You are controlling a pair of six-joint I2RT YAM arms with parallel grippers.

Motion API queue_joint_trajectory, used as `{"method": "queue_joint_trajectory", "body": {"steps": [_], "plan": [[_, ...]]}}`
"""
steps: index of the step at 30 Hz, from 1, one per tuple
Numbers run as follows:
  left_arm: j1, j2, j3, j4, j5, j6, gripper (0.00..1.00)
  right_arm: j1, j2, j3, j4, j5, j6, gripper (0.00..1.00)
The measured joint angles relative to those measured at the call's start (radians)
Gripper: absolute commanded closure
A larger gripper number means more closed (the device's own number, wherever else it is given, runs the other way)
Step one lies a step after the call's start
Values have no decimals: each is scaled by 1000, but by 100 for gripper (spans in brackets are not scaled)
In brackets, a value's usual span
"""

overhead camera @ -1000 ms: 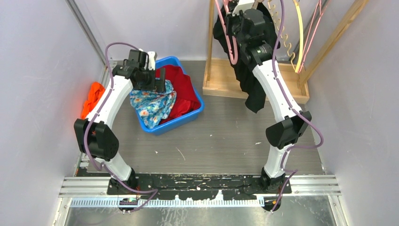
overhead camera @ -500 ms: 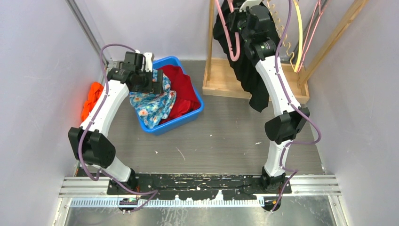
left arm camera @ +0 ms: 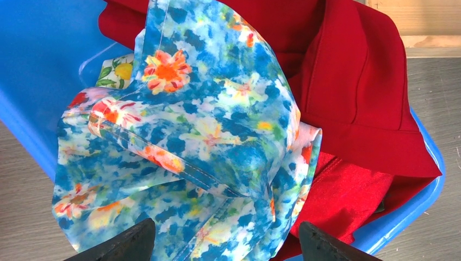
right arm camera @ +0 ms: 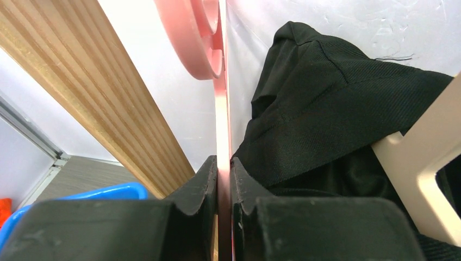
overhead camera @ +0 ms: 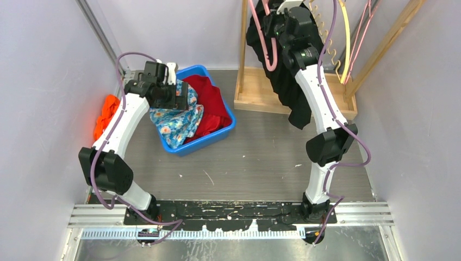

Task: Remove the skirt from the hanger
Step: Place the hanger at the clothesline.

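A blue floral skirt [overhead camera: 176, 122] lies crumpled in the blue bin [overhead camera: 225, 130], draped over the bin's near rim. My left gripper [overhead camera: 182, 98] hovers just above it, open, with nothing between its fingers. In the left wrist view the skirt [left arm camera: 190, 109] fills the frame ahead of the open left gripper [left arm camera: 225, 239]. My right gripper [overhead camera: 270, 22] is high at the wooden rack, shut on a bare pink hanger [overhead camera: 270, 54]. The right wrist view shows the right gripper [right arm camera: 223, 163] clamping the thin pink hanger [right arm camera: 201, 49].
A red garment [overhead camera: 215, 106] shares the bin. A black garment [overhead camera: 293, 103] hangs on a cream hanger [right arm camera: 418, 157] on the wooden rack [overhead camera: 261, 89], right beside my right gripper. More hangers [overhead camera: 346, 32] hang there. An orange cloth [overhead camera: 107, 111] lies by the left wall.
The right arm has shifted the pink hanger only slightly at the rack. The left arm has shifted slightly left over the bin. Both have been almost still for the last half second.
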Motion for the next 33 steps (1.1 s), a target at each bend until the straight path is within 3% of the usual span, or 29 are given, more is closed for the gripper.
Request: {"method": "queue_joint_trajectory", "body": {"steps": [3,9,12,14,20,33], "plan": [[0,-7,-11,1,-4,-2,1,0,-1,0,-1,0,3,99],[0,-26,-28,3,-10,-4,0,-1,-12,8,-44,3,22,99],[0,-30,-31,5,-10,-7,1,-3,-24,6,-62,10,26,90],[0,-30,-31,5,-10,-10,1,-5,-35,-2,-70,13,29,76],[0,-30,-31,5,-11,-19,1,-11,-40,-9,-85,32,40,63],[0,-40,-53,11,-17,-23,1,-14,-45,-23,-85,48,43,50]]}}
